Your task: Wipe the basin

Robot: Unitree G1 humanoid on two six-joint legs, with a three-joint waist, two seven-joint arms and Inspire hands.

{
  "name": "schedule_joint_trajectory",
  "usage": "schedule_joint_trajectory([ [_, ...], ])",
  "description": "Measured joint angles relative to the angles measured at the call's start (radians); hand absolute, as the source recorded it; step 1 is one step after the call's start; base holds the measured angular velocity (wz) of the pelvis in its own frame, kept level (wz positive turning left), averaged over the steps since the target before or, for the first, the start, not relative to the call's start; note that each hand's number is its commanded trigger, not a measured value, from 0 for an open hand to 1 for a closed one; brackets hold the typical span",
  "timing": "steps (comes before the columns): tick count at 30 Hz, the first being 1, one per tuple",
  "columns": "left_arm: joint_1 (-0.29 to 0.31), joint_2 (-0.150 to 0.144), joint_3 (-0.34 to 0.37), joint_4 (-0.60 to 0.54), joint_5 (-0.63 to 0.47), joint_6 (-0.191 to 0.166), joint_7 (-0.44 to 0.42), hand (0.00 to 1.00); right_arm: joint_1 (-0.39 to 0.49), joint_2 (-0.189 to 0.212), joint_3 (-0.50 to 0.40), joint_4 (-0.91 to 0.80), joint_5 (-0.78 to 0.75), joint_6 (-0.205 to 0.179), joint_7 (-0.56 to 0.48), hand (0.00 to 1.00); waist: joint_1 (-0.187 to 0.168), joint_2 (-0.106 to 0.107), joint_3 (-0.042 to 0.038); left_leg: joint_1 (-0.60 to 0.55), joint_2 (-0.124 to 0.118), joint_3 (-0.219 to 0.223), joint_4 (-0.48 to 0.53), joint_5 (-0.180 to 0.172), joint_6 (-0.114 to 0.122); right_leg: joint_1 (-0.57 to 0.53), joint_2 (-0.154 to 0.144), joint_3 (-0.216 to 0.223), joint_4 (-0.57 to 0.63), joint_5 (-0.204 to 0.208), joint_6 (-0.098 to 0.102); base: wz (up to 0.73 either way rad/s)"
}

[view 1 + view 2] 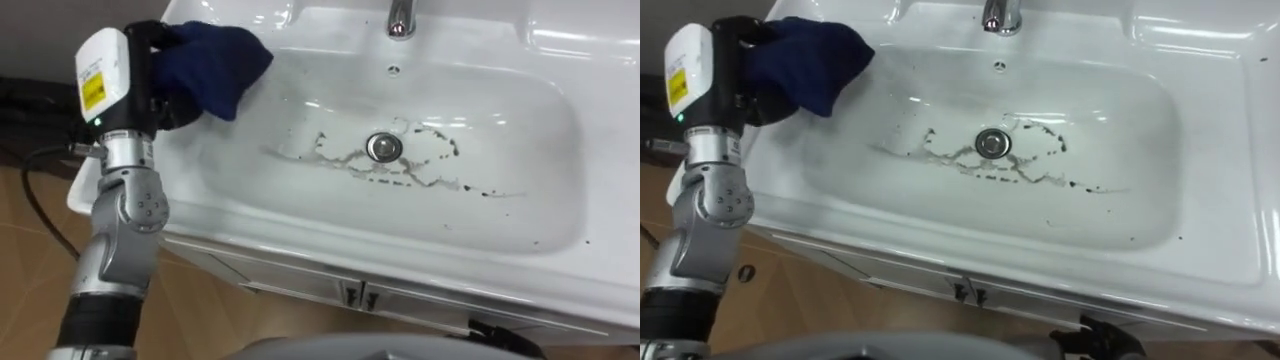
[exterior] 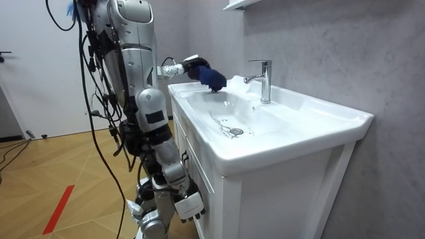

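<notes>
grips the blue cloth tight in the left robot hand at the basin's far left corner, apart from dark streaks round the drain, with right robot hand low beside the cabinet, wide open.

My left hand sits at the basin's left rear corner, clutching the cloth over the rim. The tap stands behind the bowl. The drain lies in the centre, marks scattered around it.
</notes>
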Motion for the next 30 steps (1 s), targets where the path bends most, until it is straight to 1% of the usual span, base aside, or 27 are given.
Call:
schedule_joint_trajectory([
  [3, 0.0, 0.0, -0.029, 0.0, 0.05, 0.001, -0.01, 1.0, 0.002, 0.001, 0.001, 0.006, 0.004, -0.01, 0.0, 0.0, -0.001, 0.001, 0.0003, 0.004, 0.001, 0.001, 0.0, 0.0, 0.0, 0.001, 0.001, 0.006, 0.004, 0.0, -0.001, -0.06],
  [7, 0.0, 0.002, -0.077, 0.0, 0.099, 0.002, -0.035, 1.0, 0.0, -0.002, 0.004, 0.006, 0.013, -0.011, 0.0, 0.0, -0.002, 0.004, 0.0006, 0.004, 0.001, 0.001, 0.0, 0.0, 0.0, 0.002, -0.001, 0.003, 0.014, 0.0, -0.001, 0.02],
  [9, 0.0, 0.011, -0.116, 0.0, 0.125, 0.01, -0.059, 1.0, -0.001, -0.003, 0.004, 0.006, 0.017, -0.012, 0.0, 0.0, -0.003, 0.007, 0.003, 0.004, 0.001, 0.0, 0.0, 0.0, 0.0, 0.002, -0.002, 0.001, 0.014, 0.001, 0.0, 0.0],
  [11, 0.0, 0.015, -0.14, 0.0, 0.148, 0.019, -0.08, 1.0, -0.003, -0.003, 0.003, 0.006, 0.017, -0.012, 0.0, 0.0, -0.005, 0.009, 0.0037, 0.003, 0.001, 0.001, 0.0, -0.001, 0.002, 0.002, -0.002, 0.002, 0.015, 0.001, 0.001, 0.0],
  [13, 0.0, 0.021, -0.157, 0.001, 0.182, 0.021, -0.108, 1.0, -0.011, -0.003, 0.003, 0.013, 0.016, -0.012, 0.0, 0.0, -0.012, 0.011, 0.0043, 0.003, 0.001, 0.0, 0.0, -0.001, 0.002, 0.001, -0.002, 0.003, 0.015, 0.001, 0.001, 0.0],
  [15, 0.0, 0.027, -0.175, 0.001, 0.228, 0.031, -0.136, 1.0, -0.019, -0.004, 0.003, 0.014, 0.015, -0.011, 0.002, 0.0, -0.025, 0.016, 0.0052, 0.0, 0.0, -0.001, 0.003, -0.001, 0.002, -0.001, -0.002, 0.003, 0.014, 0.001, 0.001, 0.0],
  [18, 0.0, 0.041, -0.19, 0.001, 0.283, 0.035, -0.166, 1.0, -0.019, -0.005, 0.003, 0.017, 0.015, -0.012, 0.003, 0.0, -0.033, 0.018, 0.006, 0.003, -0.002, 0.0, 0.005, -0.001, 0.002, -0.003, -0.001, 0.005, 0.011, 0.001, 0.001, 0.0],
  [20, 0.0, 0.041, -0.19, 0.007, 0.293, 0.04, -0.177, 1.0, -0.02, -0.005, 0.003, 0.018, 0.015, -0.012, 0.003, 0.0, -0.033, 0.02, 0.0055, 0.003, -0.006, 0.001, 0.002, -0.001, 0.002, -0.003, -0.001, 0.007, 0.008, 0.001, 0.001, 0.0],
  [22, 0.0, 0.041, -0.192, 0.022, 0.306, 0.049, -0.194, 1.0, -0.02, -0.005, 0.003, 0.018, 0.015, -0.012, 0.003, 0.0, -0.033, 0.019, 0.0055, 0.003, -0.007, 0.001, 0.0, 0.0, 0.002, -0.001, -0.001, 0.007, 0.002, 0.001, 0.001, 0.0],
  [24, 0.0, 0.044, -0.203, 0.057, 0.309, 0.07, -0.219, 1.0, -0.023, -0.005, 0.004, 0.02, 0.018, -0.012, 0.002, 0.0, -0.036, 0.017, 0.0065, 0.004, -0.008, 0.0, -0.001, 0.0, 0.001, 0.0, -0.002, 0.004, 0.001, 0.001, 0.001, 0.0],
  [25, 0.0, 0.046, -0.206, 0.07, 0.309, 0.075, -0.225, 1.0, -0.023, -0.005, 0.005, 0.02, 0.018, -0.011, 0.002, 0.0, -0.036, 0.016, 0.0065, 0.004, -0.007, 0.0, -0.002, 0.0, 0.001, 0.0, -0.002, 0.004, 0.002, 0.001, 0.001, 0.0],
  [26, 0.0, 0.051, -0.221, 0.092, 0.31, 0.091, -0.239, 1.0, -0.022, -0.004, 0.008, 0.02, 0.019, -0.011, 0.0, 0.0, -0.037, 0.016, 0.0066, 0.005, -0.007, 0.0, -0.003, 0.0, 0.001, 0.0, -0.002, 0.002, 0.004, 0.001, 0.001, 0.0],
  [28, 0.0, 0.055, -0.239, 0.124, 0.312, 0.106, -0.263, 1.0, -0.025, -0.003, 0.015, 0.02, 0.023, -0.011, -0.002, 0.0, -0.041, 0.01, 0.0105, 0.004, -0.007, 0.0, -0.006, 0.0, 0.001, -0.001, -0.002, 0.001, 0.006, 0.001, 0.001, 0.0],
  [30, 0.0, 0.055, -0.251, 0.145, 0.357, 0.119, -0.303, 1.0, -0.033, 0.0, 0.032, 0.021, 0.033, -0.011, -0.003, 0.0, -0.042, 0.004, 0.0129, -0.002, -0.002, 0.0, -0.006, 0.0, 0.001, -0.007, -0.002, 0.001, 0.01, 0.001, 0.001, 0.0],
])
